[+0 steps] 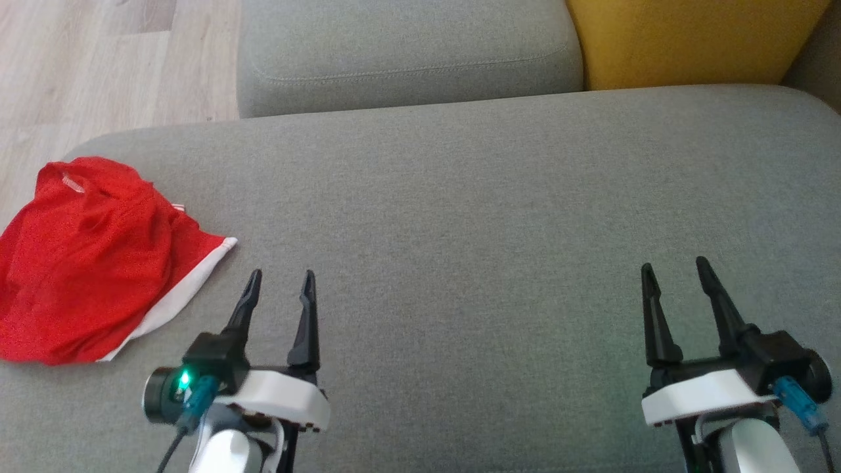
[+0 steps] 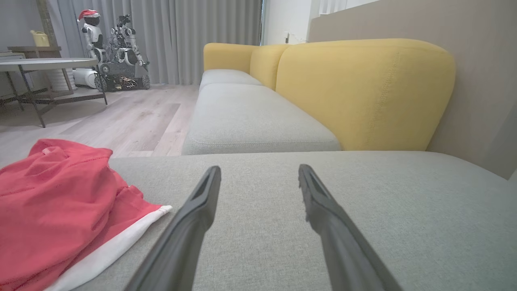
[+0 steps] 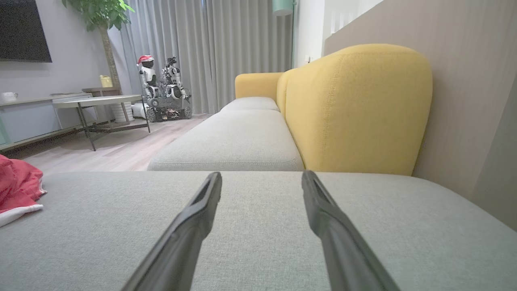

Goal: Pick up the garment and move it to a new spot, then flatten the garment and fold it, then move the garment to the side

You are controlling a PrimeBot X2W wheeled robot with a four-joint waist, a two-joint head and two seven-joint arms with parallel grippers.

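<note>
The garment (image 1: 85, 256) is red with a white hem, lying crumpled at the left edge of the grey sofa cushion (image 1: 460, 217). The left wrist view shows the garment (image 2: 52, 210) at lower left, and the right wrist view catches the garment (image 3: 16, 186) at its far left edge. My left gripper (image 1: 281, 276) hovers open just right of the garment's white hem, nothing between its fingers. My right gripper (image 1: 675, 266) is open over the cushion's right part, far from the garment, and empty. The left gripper (image 2: 259, 173) and right gripper (image 3: 261, 180) point across bare cushion.
Beyond the cushion lie a second grey seat (image 1: 407, 52) and a yellow backrest (image 1: 690, 39). Wooden floor (image 1: 85, 66) drops off at the left. A low table (image 2: 48, 64) and small robots (image 2: 113, 44) stand far off on the floor.
</note>
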